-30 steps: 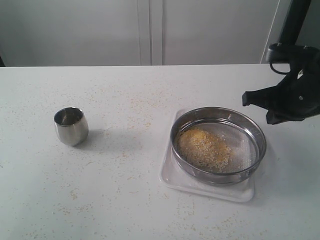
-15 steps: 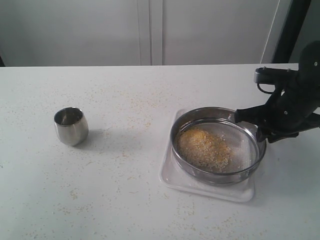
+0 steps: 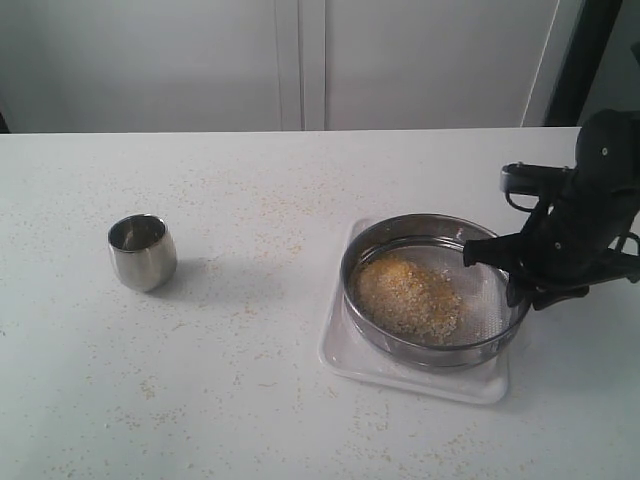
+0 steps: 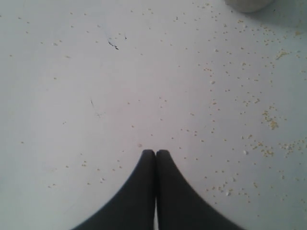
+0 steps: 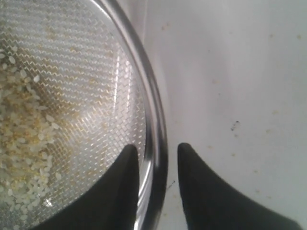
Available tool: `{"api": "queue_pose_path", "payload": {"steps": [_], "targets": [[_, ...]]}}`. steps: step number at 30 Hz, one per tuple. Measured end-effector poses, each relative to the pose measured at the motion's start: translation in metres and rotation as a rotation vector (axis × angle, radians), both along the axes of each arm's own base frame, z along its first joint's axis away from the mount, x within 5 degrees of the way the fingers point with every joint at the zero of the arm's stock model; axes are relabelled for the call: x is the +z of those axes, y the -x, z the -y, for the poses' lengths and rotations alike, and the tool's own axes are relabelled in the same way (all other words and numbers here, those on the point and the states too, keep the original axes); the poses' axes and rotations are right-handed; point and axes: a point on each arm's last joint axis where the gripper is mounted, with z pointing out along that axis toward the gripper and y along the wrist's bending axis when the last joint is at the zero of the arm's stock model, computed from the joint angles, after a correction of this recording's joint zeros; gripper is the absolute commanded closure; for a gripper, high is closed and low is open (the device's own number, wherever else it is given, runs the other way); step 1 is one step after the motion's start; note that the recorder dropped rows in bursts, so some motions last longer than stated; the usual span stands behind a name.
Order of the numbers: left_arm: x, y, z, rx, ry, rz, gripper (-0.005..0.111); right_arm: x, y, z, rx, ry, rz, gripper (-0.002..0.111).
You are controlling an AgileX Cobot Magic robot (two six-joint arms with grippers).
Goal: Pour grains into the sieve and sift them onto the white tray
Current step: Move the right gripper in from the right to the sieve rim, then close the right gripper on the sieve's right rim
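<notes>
Stainless steel is what sits between your right fingers: the sieve rests on the white tray, right of centre on the table. The right gripper straddles its right-hand rim. In the right wrist view the fingers are spread. One hangs inside the ring over the mesh, the other outside over the white surface, and the rim runs up the gap between them. A sliver of space shows on each side of the rim, so nothing is pinched yet. The grains lie heaped on the mesh toward the sieve's left half, apart from the inner finger. They are yellowish in the heap and pale and rice-like at its edge.

Your left gripper hangs over bare table with its fingers pressed tight together, holding nothing. Spilled bits speckle the surface around it.

The steel cup stands upright far to the left, well apart from the tray. Nothing lies between the right gripper and the sieve, and only loose specks dot the tabletop.

A second ago your right gripper hovered higher and out past the tray's right edge, clear of the sieve. It has since come down and inward onto the rim. The sieve, tray, cup and grain heap have not shifted.
</notes>
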Motion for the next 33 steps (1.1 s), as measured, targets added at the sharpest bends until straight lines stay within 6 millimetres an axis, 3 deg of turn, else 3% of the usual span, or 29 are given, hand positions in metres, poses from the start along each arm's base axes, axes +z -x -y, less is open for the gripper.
{"api": "queue_pose_path", "payload": {"steps": [8, 16, 33], "targets": [[0.0, 0.0, 0.0, 0.0, 0.0, 0.0, 0.107, -0.0071, -0.0023, -0.0003, -0.026, -0.005, -0.006, 0.082], [0.0, 0.0, 0.0, 0.0, 0.0, 0.0, 0.107, -0.0075, -0.003, -0.0004, -0.051, -0.012, -0.003, 0.108], [0.0, 0.0, 0.0, 0.0, 0.0, 0.0, 0.107, -0.0065, -0.0084, -0.0007, -0.061, -0.018, 0.053, 0.108]]}}
